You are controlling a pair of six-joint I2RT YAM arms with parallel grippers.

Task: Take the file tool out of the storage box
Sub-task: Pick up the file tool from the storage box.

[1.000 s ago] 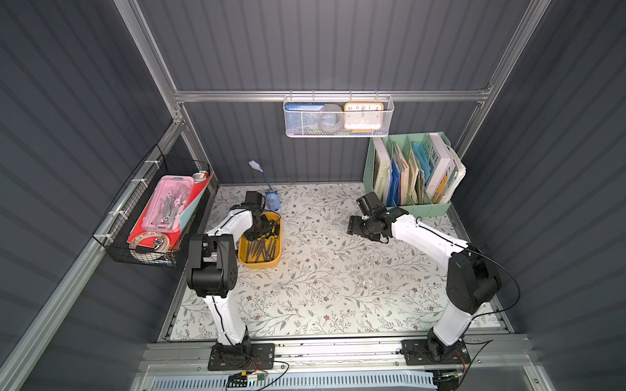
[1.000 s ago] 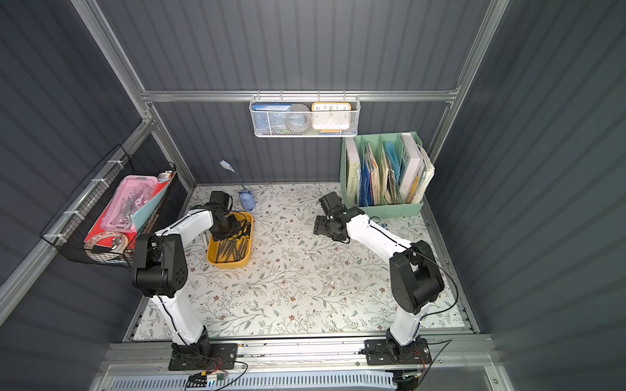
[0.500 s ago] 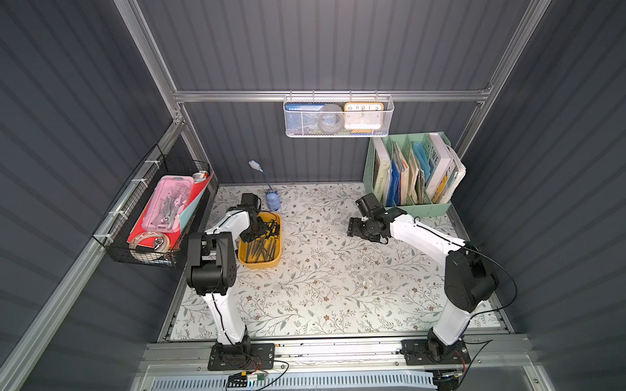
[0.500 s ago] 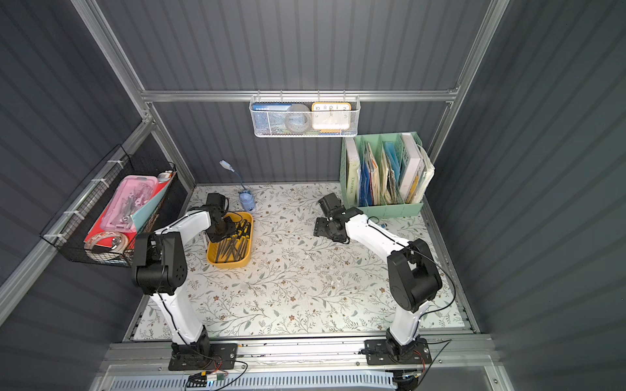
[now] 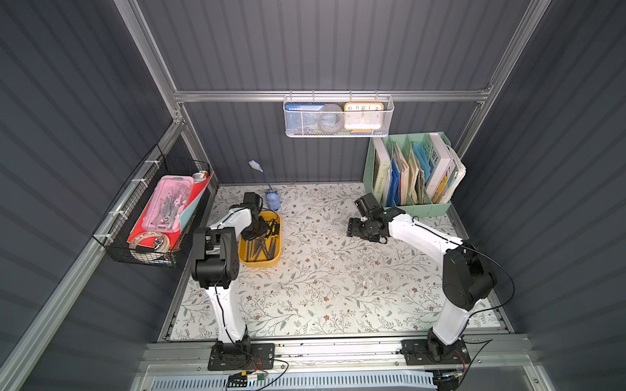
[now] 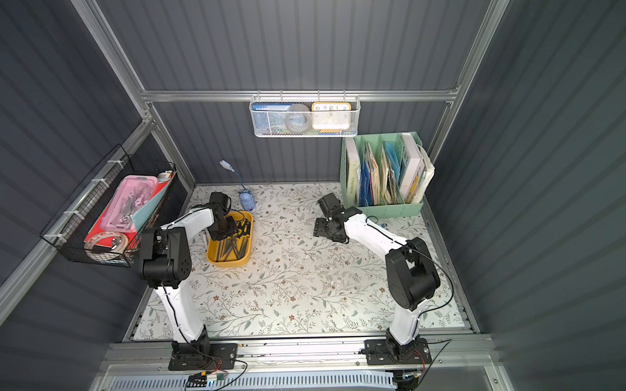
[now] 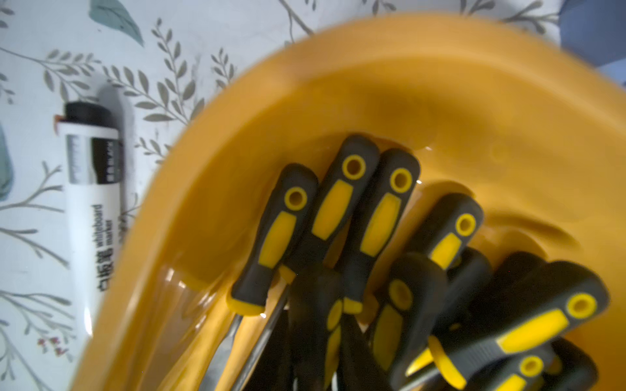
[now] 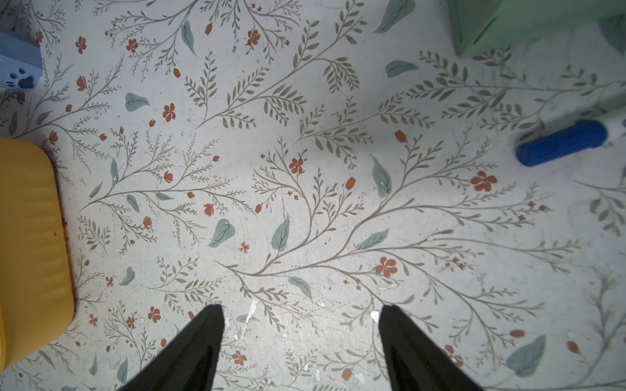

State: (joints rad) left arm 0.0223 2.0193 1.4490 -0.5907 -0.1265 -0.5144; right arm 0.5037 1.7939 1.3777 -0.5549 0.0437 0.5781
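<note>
The storage box is a shallow mustard-yellow tub on the floral mat at the left, also in the other top view. Several file tools with black-and-yellow handles lie piled in it. My left gripper reaches down into the box's far half. In the left wrist view its blurred dark fingers stand close together with a sliver of a yellow-and-black handle between them, gripper. My right gripper hangs open over bare mat, well right of the box.
A whiteboard marker lies just outside the box on the wall side. A blue-capped marker lies near the mint-green file organiser. A small blue lamp stands behind the box. A black wire basket hangs on the left wall.
The left gripper's jaws have narrowed inside the box while it stayed over the far end of the files. The right arm has not moved.
</note>
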